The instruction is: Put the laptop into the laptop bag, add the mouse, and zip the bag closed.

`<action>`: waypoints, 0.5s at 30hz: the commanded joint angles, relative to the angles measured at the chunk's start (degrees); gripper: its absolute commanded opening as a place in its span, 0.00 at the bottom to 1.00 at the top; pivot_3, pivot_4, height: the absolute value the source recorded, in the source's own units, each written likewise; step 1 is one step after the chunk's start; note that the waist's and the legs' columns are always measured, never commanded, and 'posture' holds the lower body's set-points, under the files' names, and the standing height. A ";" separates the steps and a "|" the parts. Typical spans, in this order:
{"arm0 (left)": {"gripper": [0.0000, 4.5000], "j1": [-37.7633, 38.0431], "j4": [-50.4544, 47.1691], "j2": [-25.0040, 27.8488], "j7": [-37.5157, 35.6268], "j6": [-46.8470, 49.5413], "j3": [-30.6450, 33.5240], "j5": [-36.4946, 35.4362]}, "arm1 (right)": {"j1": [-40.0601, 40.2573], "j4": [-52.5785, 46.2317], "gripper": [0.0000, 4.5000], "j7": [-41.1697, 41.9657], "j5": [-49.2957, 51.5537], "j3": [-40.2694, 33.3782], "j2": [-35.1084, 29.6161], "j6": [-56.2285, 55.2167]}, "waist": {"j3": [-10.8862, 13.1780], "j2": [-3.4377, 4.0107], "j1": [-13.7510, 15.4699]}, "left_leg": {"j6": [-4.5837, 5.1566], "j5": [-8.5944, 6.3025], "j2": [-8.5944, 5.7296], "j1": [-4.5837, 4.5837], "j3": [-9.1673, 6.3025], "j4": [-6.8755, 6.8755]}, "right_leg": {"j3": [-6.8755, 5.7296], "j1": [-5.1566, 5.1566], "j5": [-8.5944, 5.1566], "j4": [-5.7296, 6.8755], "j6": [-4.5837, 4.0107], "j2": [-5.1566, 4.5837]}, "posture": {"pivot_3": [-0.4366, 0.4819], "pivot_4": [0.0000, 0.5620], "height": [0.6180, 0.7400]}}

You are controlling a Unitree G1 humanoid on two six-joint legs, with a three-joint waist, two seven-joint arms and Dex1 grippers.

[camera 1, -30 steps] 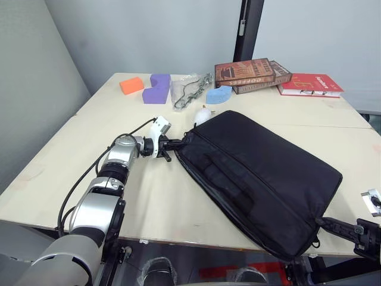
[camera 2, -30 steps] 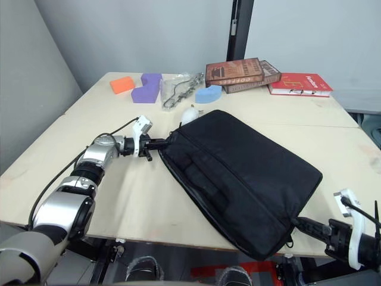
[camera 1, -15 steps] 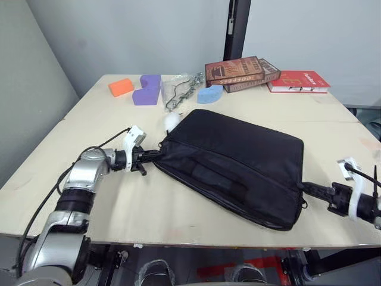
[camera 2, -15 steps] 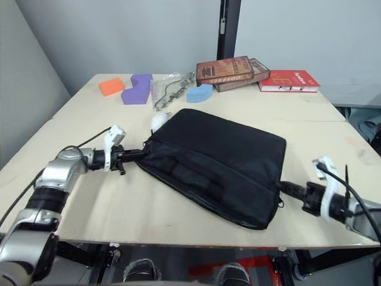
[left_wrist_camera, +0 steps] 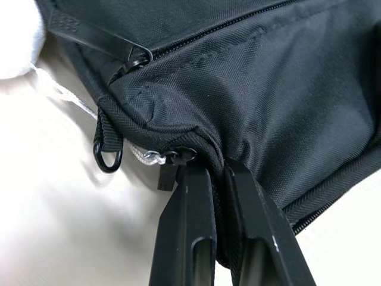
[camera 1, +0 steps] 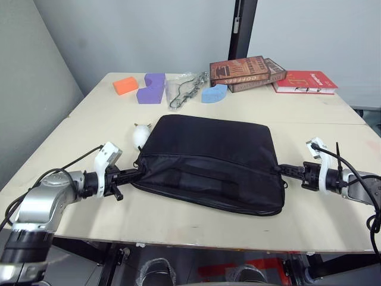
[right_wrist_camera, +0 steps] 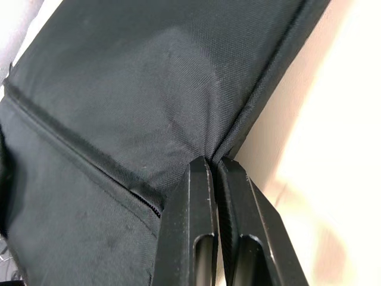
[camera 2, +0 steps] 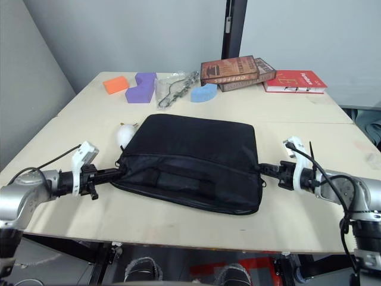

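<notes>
The black laptop bag (camera 1: 208, 149) lies flat in the middle of the table (camera 1: 178, 220), its long side along the front edge. My left gripper (camera 1: 136, 174) is shut on the bag's left corner, pinching fabric beside a zipper pull (left_wrist_camera: 178, 156) and a small black ring (left_wrist_camera: 107, 159). At the bag's right edge my right gripper (camera 1: 281, 170) is also shut, its fingertips (right_wrist_camera: 202, 170) clamped on the fabric seam. The laptop and the mouse are out of view.
A fuzzy white plush toy (camera 1: 141, 135) touches the bag's far left corner. At the back of the table lie an orange block (camera 1: 128, 85), a purple block (camera 1: 152, 88), a blue block (camera 1: 214, 93), a clear pouch with a chain (camera 1: 186, 92), brown books (camera 1: 247, 70) and a red book (camera 1: 303, 82).
The bag has swung round from a diagonal lie to square with the front edge. Both grippers stayed shut on its two ends and moved with it; the plush toy shifted along with the corner.
</notes>
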 commanded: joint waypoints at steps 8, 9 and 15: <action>0.00 7.13 -9.15 0.61 1.48 3.37 0.06 -6.06 | 0.33 -2.00 0.01 1.59 -0.36 -0.48 2.53 -2.71 | -0.03 -0.01 -0.17 | 0.01 0.01 0.01 0.06 0.03 0.04 | 0.04 0.04 0.00 0.05 0.00 0.01 | 0.48 0.27 0.95; 0.00 7.70 -8.97 0.80 1.87 3.20 0.05 -5.85 | 1.04 -2.60 0.01 1.60 -0.16 -0.82 2.83 -2.78 | -0.05 0.00 -0.22 | 0.01 0.00 0.01 0.06 0.03 0.03 | 0.04 0.03 0.00 0.05 0.00 0.01 | 0.48 0.27 0.95; 0.00 9.77 -8.41 1.23 2.40 2.16 -0.38 -5.98 | 3.12 -4.72 0.01 1.43 0.37 -1.29 3.64 -2.76 | -0.22 0.04 -0.28 | 0.01 0.00 0.01 0.10 0.04 0.00 | 0.04 0.11 0.00 0.02 0.00 0.01 | 0.48 0.27 0.95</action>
